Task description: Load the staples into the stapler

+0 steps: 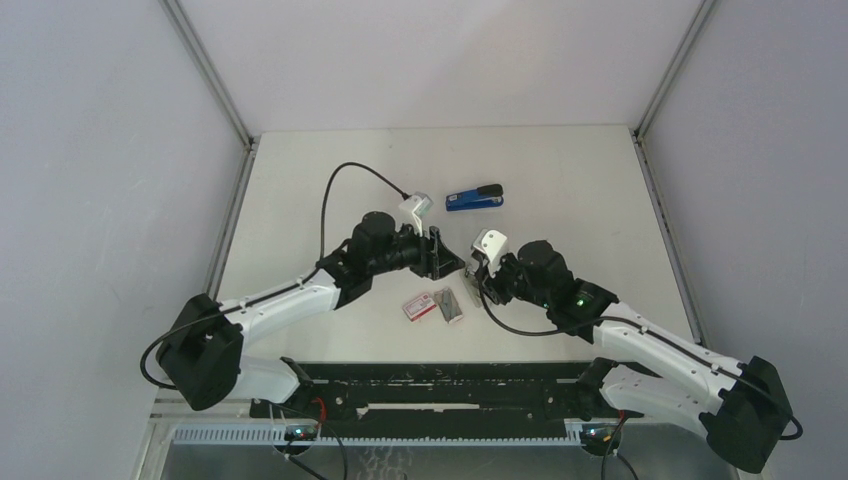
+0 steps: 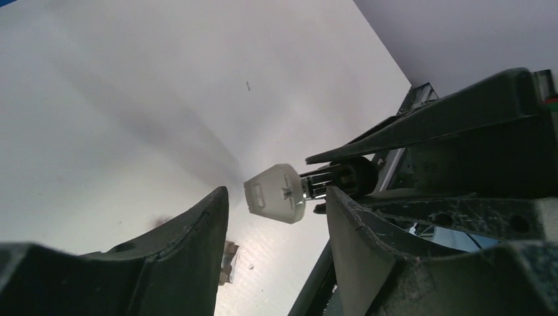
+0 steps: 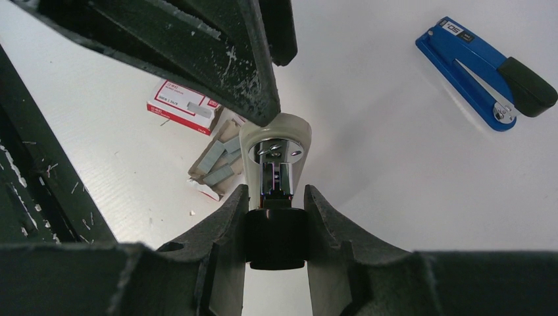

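Right hand [image 3: 276, 197] tight around cream stapler [image 3: 275, 131], staples [image 3: 220, 158] on table [image 3: 395, 164] nearby, leftward.

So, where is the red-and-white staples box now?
In the top view the staples box lies on the table, near its front edge at the centre, just left of the grey tray of staple strips.

Blue-and-black stapler [image 3: 470, 64], cream-and-black stapler [image 3: 275, 139], red-and-white box [image 3: 179, 105], silver-grey staples [image 3: 220, 161], white table [image 3: 401, 191].

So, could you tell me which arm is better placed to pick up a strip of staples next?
Left, probably: the left claw is open and empty, while the right claw is shut on the beige stapler. The staples lie near both.
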You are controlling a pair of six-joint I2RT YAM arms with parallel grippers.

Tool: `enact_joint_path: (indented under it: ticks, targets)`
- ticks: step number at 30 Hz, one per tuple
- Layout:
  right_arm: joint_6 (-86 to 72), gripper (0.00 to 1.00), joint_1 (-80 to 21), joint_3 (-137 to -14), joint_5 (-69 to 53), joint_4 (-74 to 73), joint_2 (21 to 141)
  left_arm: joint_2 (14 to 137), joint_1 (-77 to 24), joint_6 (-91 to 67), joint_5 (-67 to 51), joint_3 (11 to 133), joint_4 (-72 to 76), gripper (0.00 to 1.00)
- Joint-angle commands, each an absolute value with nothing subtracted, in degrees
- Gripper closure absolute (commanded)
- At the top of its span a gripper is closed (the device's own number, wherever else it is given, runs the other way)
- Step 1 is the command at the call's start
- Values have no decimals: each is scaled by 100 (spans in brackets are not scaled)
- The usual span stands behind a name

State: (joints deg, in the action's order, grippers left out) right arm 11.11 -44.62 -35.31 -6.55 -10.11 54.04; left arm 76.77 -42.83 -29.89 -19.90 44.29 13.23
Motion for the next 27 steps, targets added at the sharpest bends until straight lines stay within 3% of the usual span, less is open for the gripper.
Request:
enact_joint_path:
  ticks: [1,14,27]
  targets:
    - [1052,100,-4482,-3876,-696,-502,5342,7737,-4425,-3056,-2097,4857,1635,40]
    - [922,100,-4457,-4124,-599,-709,5038,8137,-4479,-2825,-843,4962,599,50]
    - [433,100,-3795,-4989,-941,-1003,4469,8484,-4033,-2994,-860,4804,908,50]
